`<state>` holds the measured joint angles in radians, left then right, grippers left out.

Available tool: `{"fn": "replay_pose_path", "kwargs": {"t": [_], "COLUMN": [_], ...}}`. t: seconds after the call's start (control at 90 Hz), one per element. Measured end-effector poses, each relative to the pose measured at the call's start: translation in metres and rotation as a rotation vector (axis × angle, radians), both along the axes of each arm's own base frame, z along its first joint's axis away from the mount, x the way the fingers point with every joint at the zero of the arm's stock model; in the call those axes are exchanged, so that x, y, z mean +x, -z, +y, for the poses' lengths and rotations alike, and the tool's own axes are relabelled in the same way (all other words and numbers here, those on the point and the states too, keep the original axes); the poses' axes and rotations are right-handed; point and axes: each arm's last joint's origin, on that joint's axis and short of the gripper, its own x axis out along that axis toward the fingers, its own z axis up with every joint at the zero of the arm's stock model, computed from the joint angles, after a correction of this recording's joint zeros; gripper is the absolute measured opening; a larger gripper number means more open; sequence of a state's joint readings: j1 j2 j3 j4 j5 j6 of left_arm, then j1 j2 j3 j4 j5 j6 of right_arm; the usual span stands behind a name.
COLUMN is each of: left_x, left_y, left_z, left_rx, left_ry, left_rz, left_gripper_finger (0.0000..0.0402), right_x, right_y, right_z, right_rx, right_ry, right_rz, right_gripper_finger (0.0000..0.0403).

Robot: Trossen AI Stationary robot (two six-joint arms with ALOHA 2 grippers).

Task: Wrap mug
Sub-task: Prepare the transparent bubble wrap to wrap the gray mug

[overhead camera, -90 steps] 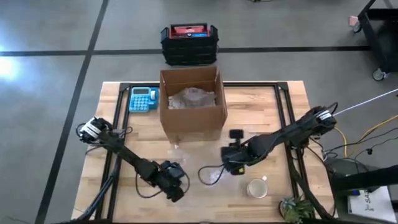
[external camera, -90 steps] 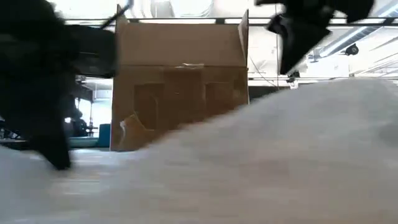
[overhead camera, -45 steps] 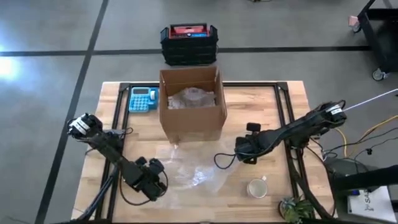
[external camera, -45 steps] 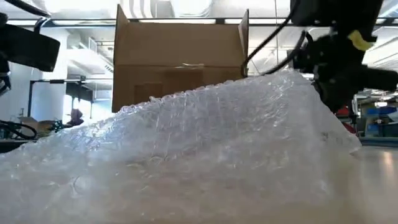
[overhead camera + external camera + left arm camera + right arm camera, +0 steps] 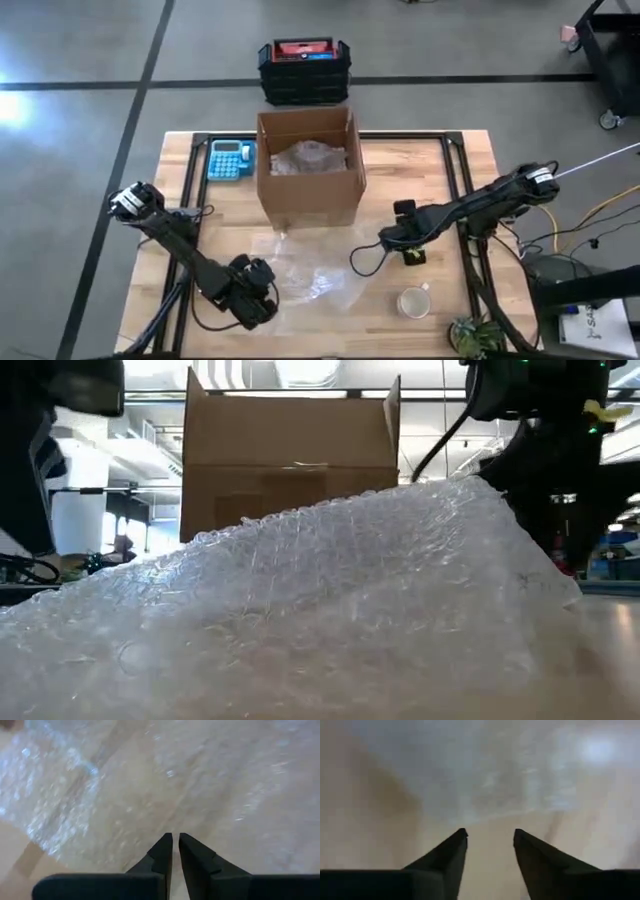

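A clear sheet of bubble wrap [image 5: 305,275] lies spread on the wooden table in front of the cardboard box [image 5: 310,165]; it fills the low view [image 5: 300,610]. The pale mug [image 5: 413,300] stands upright on the table to the right of the sheet, near the front edge. My left gripper [image 5: 260,300] is shut over the sheet's left part [image 5: 175,839]. My right gripper [image 5: 405,250] hangs open just off the sheet's right edge [image 5: 490,832], over bare wood, beyond the mug. My left gripper points down at the bubble wrap's left part [image 5: 150,810] with shut fingers. Whether the fingertips touch the sheet, I cannot tell.
The open box holds crumpled wrap. A blue calculator [image 5: 230,158] lies to its left, and black crates [image 5: 303,70] stand on the floor behind the table. A small plant [image 5: 470,335] sits at the front right corner. A black frame runs around the tabletop.
The bubble wrap, already spread out a second ago, lies much the same across the table. My left gripper went toward the left edge, then came back a little to the right. My right gripper went right and toward the far edge, off the sheet.
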<state>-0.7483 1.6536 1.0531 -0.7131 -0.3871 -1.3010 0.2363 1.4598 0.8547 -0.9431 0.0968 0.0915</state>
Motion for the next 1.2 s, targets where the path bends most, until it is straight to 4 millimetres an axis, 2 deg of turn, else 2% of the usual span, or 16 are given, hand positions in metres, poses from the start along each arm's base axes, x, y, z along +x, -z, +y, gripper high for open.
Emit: {"fn": "replay_pose_path", "kwargs": {"t": [0.111,0.211,0.422,0.533,0.644,0.689,0.733,0.856,0.944,1.089,1.2], "left_x": [0.002,0.004,0.010,0.012,0.011,0.010,0.010,0.008,0.004,-0.006,-0.009], "left_y": [0.000,0.003,0.022,0.033,0.048,0.055,0.058,0.063,0.063,0.060,0.059], "left_z": [-0.001,-0.002,-0.008,-0.008,-0.004,-0.003,-0.002,-0.001,0.003,0.012,0.014], "left_rx": [0.008,0.027,0.011,0.058,0.150,0.171,0.182,0.204,0.210,0.238,0.248], "left_ry": [0.027,0.022,0.023,0.018,-0.010,-0.011,-0.013,-0.014,-0.055,-0.134,-0.158], "left_rz": [-0.022,-0.035,-0.059,-0.064,-0.073,-0.056,-0.049,-0.018,0.024,0.094,0.113], "left_gripper_finger": [0.0020,0.0020,0.0020,0.0020,0.0020,0.0020,0.0020,0.0020,0.0020,0.0020,0.0020], "right_x": [0.001,0.003,0.009,0.011,0.014,0.016,0.018,0.026,0.035,0.053,0.064], "right_y": [0.002,0.011,0.036,0.040,0.037,0.034,0.028,0.001,-0.022,-0.060,-0.082], "right_z": [0.002,-0.001,-0.001,0.000,0.001,0.002,0.004,0.006,0.005,-0.005,-0.018], "right_rx": [0.065,-0.012,0.048,0.034,0.081,0.119,0.158,0.274,0.354,0.494,0.624], "right_ry": [-0.012,-0.012,-0.017,-0.059,-0.099,-0.118,-0.131,-0.144,-0.149,-0.117,-0.026], "right_rz": [-0.009,-0.063,-0.077,-0.061,-0.056,-0.055,-0.054,-0.081,-0.127,-0.233,-0.297], "right_gripper_finger": [0.0193,0.0206,0.0206,0.0163,0.0073,0.0033,0.0014,0.0018,0.0006,0.0003,0.0001]}}
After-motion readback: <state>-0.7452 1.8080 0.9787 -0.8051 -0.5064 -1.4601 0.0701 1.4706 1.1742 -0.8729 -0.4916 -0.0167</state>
